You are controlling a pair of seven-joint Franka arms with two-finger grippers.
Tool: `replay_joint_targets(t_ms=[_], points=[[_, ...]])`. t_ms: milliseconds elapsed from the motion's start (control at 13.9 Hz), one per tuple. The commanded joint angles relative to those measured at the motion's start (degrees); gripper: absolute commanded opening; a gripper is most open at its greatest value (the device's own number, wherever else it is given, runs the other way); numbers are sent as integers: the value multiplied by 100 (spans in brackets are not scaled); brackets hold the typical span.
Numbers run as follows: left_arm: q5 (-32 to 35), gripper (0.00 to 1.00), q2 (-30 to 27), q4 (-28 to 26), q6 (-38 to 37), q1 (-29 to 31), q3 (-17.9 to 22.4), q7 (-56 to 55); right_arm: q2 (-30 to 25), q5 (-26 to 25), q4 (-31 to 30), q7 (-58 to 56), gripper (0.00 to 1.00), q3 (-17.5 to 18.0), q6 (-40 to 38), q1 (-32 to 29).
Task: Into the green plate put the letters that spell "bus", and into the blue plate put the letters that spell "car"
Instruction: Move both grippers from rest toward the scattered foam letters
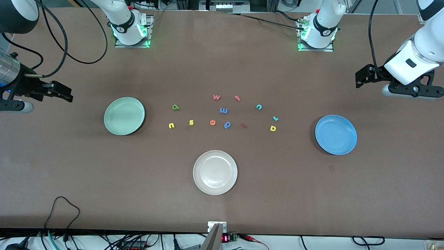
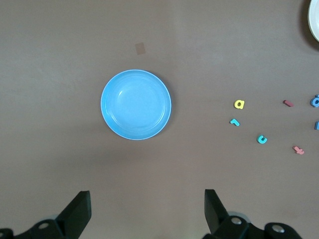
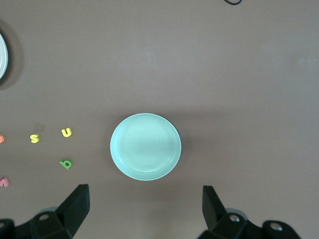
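Pincer left (image 1: 362,77) released, over desk by blue plate (image 1: 335,134) | pincer right (image 1: 59,93) released, by green plate (image 1: 124,115) | c (image 1: 258,107), r (image 1: 275,118), a (image 1: 273,128) lie toward left arm's end.

robot lab: bolted arm bases (image 1: 131,33), cables (image 1: 66,208)

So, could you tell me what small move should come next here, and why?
Probably the right gripper should swing in over the green b and descend on it. Both plates, the green plate and blue plate, hold nothing, both grippers hang open at the table's ends, and the b lies among the letters closest to the green plate. The left gripper moves down too.
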Motion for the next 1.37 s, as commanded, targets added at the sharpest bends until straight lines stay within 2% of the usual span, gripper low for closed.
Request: replay_joint_targets(t_ms=[0,360,576,720,792,1080,1152,1296], points=[[17,100,-27,-13,-36,7,-2,54,38,-22,135,17,100,-21,-22,15],[9,100,25,-13,-141,16,-2,63,161,-4,127,-44,100,23,-48,120],[0,100,385,-4,-957,-185,-11,46,416,22,-30,-44,100,32,-101,383],[-52,100,735,-13,-1669,-291,-11,11,434,407,-600,69,100,58,266,542],[-62,100,851,-57,-1619,-344,-11,-68,443,409,-1064,70,100,67,843,690],[-62,100,1658,-127,-427,-1169,-55,-587,451,427,-2586,210,100,67,2848,1139],[-62,100,1834,-162,38,-1292,-55,-570,504,418,-2789,228,100,67,3209,1245],[-62,100,2011,-547,1319,-1425,-64,-543,802,383,-2757,569,98,67,3344,1473]])
